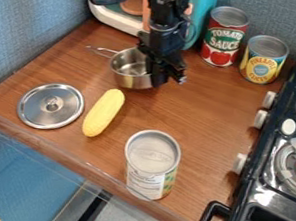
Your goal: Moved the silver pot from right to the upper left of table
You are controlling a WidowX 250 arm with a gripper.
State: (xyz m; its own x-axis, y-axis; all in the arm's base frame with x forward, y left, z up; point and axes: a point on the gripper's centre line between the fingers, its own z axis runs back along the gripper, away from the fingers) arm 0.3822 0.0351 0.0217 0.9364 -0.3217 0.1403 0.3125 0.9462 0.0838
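We are likely placing the pot (129, 79); gripper (161, 77) at rim, open or closed: cannot tell; next needing clean withdrawal.

Silver pot (132, 82): a small, round metal vessel is showing a shiny outer wall and a bare, reflective interior. The pot is holding no visible contents, and its mouth is facing up, uncovered. It is sitting nearly upright, above and to the right of the round metal lid (35, 111) in the camera view, the two lying apart. A slender metal handle (102, 50) is extending from the rim toward the upper left, its end pointing above the lid. The right-hand rim is being partly hidden.
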